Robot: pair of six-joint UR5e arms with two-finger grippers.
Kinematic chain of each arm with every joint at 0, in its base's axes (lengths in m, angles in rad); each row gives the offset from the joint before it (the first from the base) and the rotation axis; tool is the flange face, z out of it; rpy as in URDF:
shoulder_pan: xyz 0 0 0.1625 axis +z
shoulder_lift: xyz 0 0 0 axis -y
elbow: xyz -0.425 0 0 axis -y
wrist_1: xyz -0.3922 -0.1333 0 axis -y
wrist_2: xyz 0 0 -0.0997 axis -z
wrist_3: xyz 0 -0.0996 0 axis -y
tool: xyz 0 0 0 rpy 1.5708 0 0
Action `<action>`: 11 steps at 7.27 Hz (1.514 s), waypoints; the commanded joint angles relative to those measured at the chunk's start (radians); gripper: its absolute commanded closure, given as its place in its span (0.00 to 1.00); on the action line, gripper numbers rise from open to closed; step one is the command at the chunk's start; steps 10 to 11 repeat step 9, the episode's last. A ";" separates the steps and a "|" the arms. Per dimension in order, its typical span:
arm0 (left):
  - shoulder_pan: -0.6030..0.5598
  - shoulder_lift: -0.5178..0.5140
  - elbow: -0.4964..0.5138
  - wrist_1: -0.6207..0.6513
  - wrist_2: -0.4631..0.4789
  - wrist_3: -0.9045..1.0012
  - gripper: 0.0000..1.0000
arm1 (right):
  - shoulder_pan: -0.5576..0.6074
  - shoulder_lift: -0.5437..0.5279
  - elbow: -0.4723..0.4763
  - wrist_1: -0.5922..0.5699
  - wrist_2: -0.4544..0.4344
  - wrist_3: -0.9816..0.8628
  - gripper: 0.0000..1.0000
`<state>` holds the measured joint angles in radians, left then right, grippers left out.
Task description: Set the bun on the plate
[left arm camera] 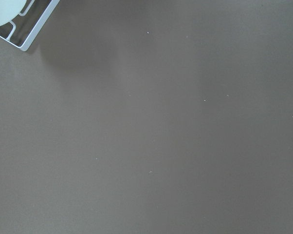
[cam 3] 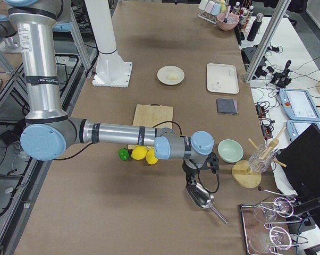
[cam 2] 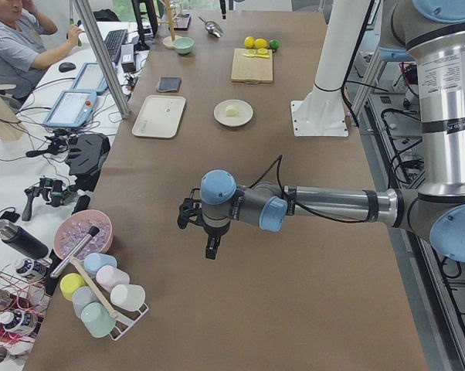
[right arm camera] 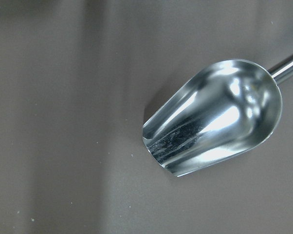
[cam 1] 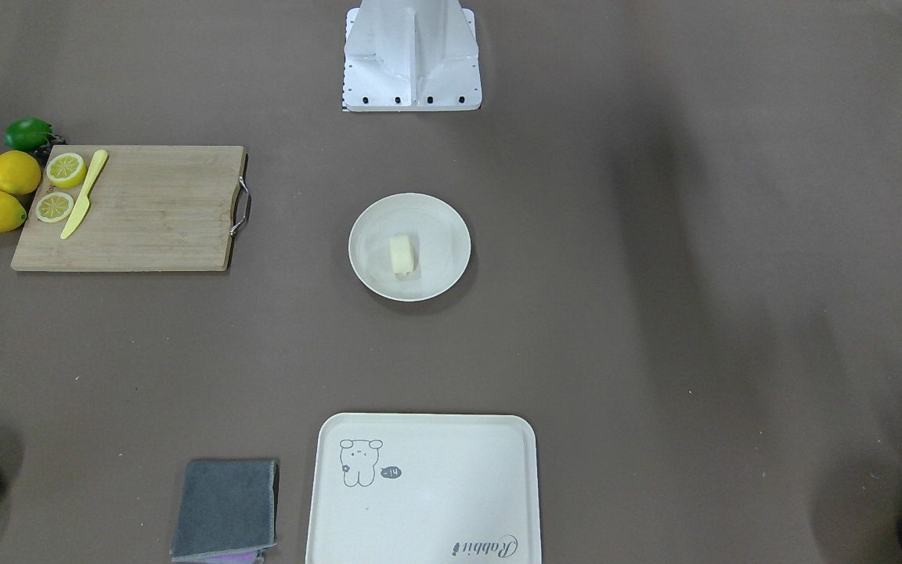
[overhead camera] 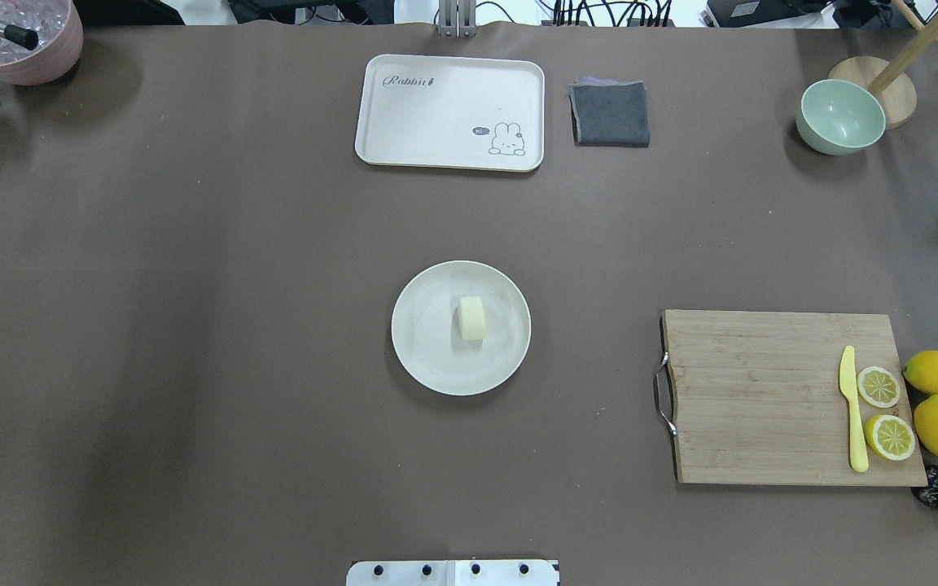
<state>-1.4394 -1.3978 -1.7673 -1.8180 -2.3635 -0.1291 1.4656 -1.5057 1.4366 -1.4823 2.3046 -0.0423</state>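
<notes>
Overhead exterior is showing no arms. Left hand (cam 2: 209, 251) is hanging over bare table (overhead camera: 192, 325), and I cannot tell its finger state; bun (overhead camera: 471, 317) is lying mid-plate (overhead camera: 428, 354), so placement is looking done. Right hand (cam 3: 194, 172), state also untellable, is hovering above a metal scoop (cam 3: 200, 197); the next move is calling for nothing more, in my judgement.

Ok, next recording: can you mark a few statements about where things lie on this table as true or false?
1. The bun lies on the plate. True.
2. The yellow knife lies on the tray. False: it lies on the cutting board, beside the lemon halves.
3. Two lemon halves lie on the cutting board. True.
4. The grey cloth covers the plate. False: it lies on the table beside the tray.
</notes>
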 commanded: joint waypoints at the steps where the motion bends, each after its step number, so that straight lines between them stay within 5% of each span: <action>1: 0.001 -0.009 0.005 0.000 0.006 -0.001 0.03 | 0.001 -0.008 -0.002 0.029 0.009 -0.001 0.00; 11: 0.001 0.013 -0.014 0.000 0.010 0.002 0.03 | -0.002 -0.028 0.001 0.097 0.025 -0.079 0.00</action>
